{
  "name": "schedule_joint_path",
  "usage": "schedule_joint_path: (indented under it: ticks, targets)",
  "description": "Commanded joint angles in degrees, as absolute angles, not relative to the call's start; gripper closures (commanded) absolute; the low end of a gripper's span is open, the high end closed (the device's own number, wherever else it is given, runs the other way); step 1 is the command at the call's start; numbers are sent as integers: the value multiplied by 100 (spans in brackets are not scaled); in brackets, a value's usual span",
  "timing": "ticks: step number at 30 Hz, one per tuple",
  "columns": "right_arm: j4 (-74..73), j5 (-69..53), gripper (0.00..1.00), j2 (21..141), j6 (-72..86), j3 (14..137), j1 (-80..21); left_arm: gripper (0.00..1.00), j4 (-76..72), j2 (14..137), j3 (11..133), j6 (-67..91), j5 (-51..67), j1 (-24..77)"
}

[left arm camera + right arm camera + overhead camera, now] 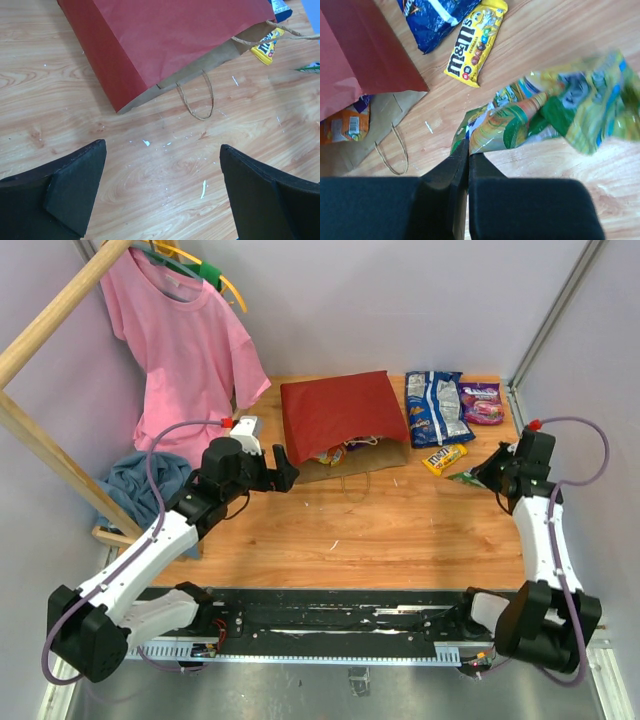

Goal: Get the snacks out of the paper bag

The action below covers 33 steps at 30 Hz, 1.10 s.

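Two views show right claw (468,146) pinching green packet (542,117).

Bright even light, soft shadows; green packet (580,100) blurred, rt wrist view

I see a wooden table (400,530) with pale grain, dotted with small white specks (204,189). The paper bag (335,415) lies flat on its side at the far middle, mouth towards me, with one twisted handle (197,97) resting on the wood. Right of it the blue bag (435,407) lies flat, with the purple bag (482,402) just beside it. The yellow pack (444,457) lies nearer, close to the bag's mouth. A blue cloth (135,480) is heaped at the left edge. The green packet (545,115) is pinched in my right gripper (468,152); I can't tell whether it touches the wood.
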<state>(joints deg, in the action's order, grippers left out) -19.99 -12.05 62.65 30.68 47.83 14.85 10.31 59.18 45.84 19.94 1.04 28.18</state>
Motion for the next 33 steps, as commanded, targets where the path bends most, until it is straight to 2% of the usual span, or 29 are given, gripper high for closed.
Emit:
schedule_joint_path:
  ticks: [1, 5, 10, 12, 13, 14, 15, 17, 21, 25, 33]
  targets:
    - [-2206, -1859, 99, 6583, 2349, 4839, 1711, 0, 1012, 5826, 4535, 2013, 211, 2777]
    - [-1853, -2556, 99, 6693, 2612, 3714, 2544, 0, 1011, 5849, 4519, 2009, 243, 2778]
    - [-1656, -2972, 98, 6979, 3012, 3135, 3251, 0, 1002, 5969, 4613, 1969, 277, 2780]
    - [-1612, -3004, 83, 6992, 3121, 3046, 3338, 0, 1010, 6036, 4682, 1952, 298, 2779]
    - [-1620, -2996, 70, 6979, 3151, 3035, 3369, 0, 1017, 6062, 4711, 1947, 309, 2780]
    - [-1626, -2973, 52, 6940, 3181, 3033, 3392, 0, 1019, 6074, 4742, 1941, 315, 2778]
    - [-1683, -2907, 41, 6895, 3200, 3051, 3400, 0, 1019, 6078, 4750, 1942, 316, 2780]
    - [-1813, -2769, 33, 6736, 3207, 3098, 3401, 0, 1020, 6075, 4748, 1942, 323, 2778]
    - [-2272, -2222, 30, 6040, 3387, 3217, 3269, 0, 1022, 6051, 4704, 1950, 282, 2777]
    - [-2974, -879, 27, 5213, 3508, 3533, 2748, 0, 981, 6097, 4702, 1974, 320, 2777]
    - [-3282, -436, 32, 5016, 3884, 3174, 2522, 0, 912, 6183, 4729, 1945, 417, 2784]
